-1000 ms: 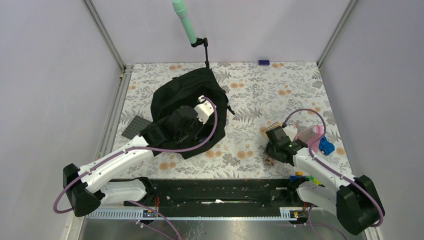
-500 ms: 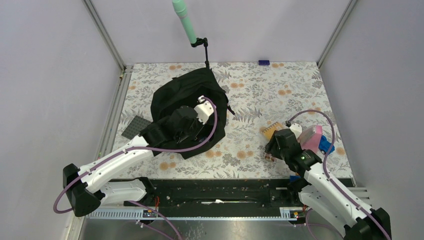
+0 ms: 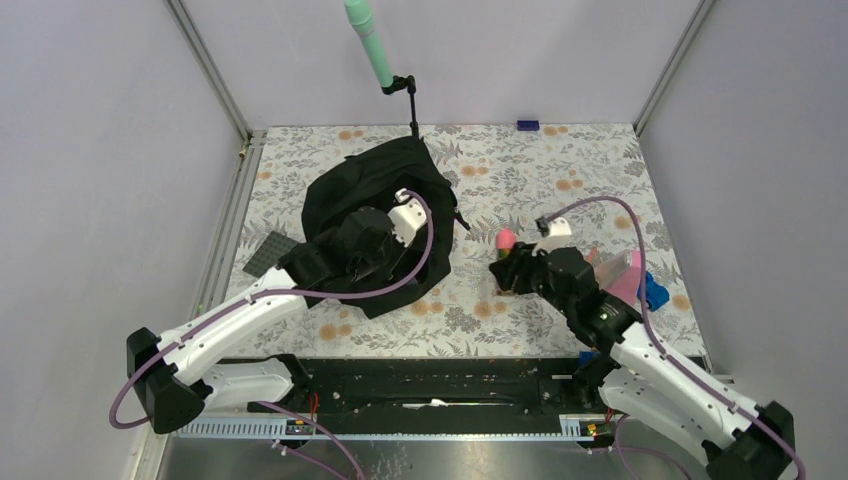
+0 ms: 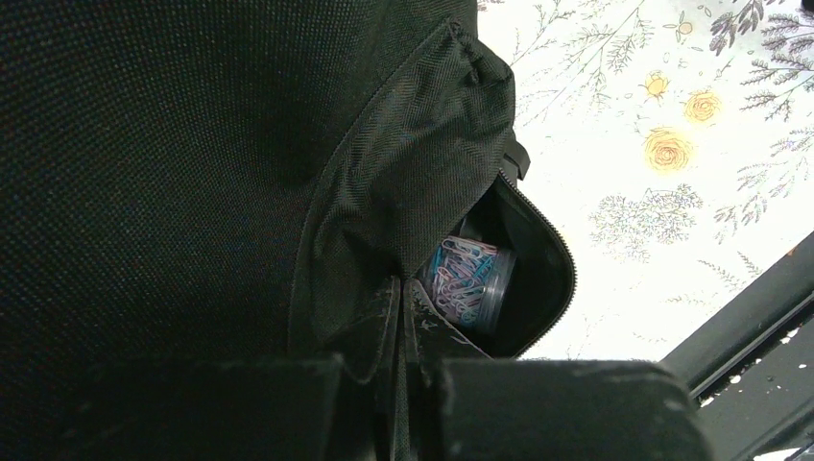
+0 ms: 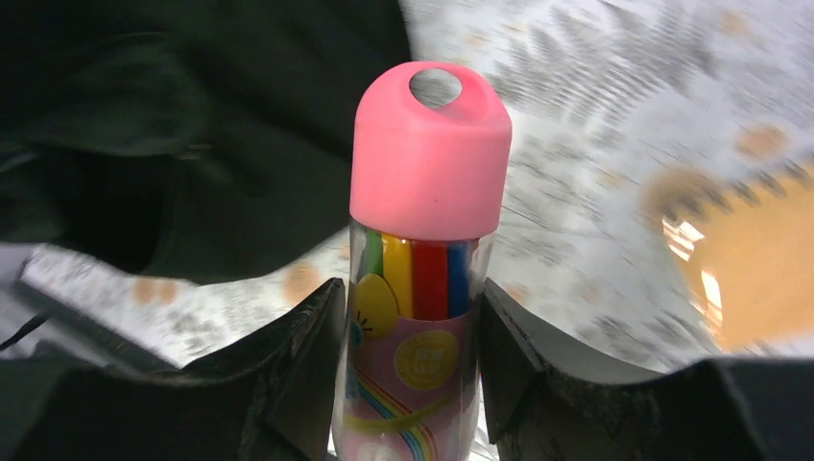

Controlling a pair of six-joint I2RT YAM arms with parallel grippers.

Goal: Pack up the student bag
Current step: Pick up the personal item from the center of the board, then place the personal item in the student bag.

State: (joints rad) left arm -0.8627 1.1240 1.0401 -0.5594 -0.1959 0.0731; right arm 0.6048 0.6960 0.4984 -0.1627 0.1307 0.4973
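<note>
Carrying a clear tube of coloured pens [image 5: 429, 154] with a pink cap, my right tool [image 3: 512, 270] pinches it on both sides of the barrel, with the cap sticking out past the fingertips. The tube's long axis runs along the line of the fingers. In the overhead view the cap points toward the far side of the desk [image 3: 560, 160] and a little to the left.

The student bag [image 3: 370, 180] lies to the left of that tool, with a strip of bare flowered desk between them. In the right wrist view its black fabric fills the upper left, ahead of the cap and off to one side. The bag's long axis runs roughly from the far edge back toward the arm bases, with its narrower end near the small stand at the far side.

My left tool [image 4: 401, 322] is the nearer one. It sits on the bag with its fingers pressed together on a fold of fabric at the lip of a zipped pocket [image 4: 538, 259], holding the mouth agape. Inside I can see a clear jar of paper clips [image 4: 466, 281]. The pocket mouth faces the open desk.

I judge the next move needs the tube swung left and tipped cap-first toward that opening
</note>
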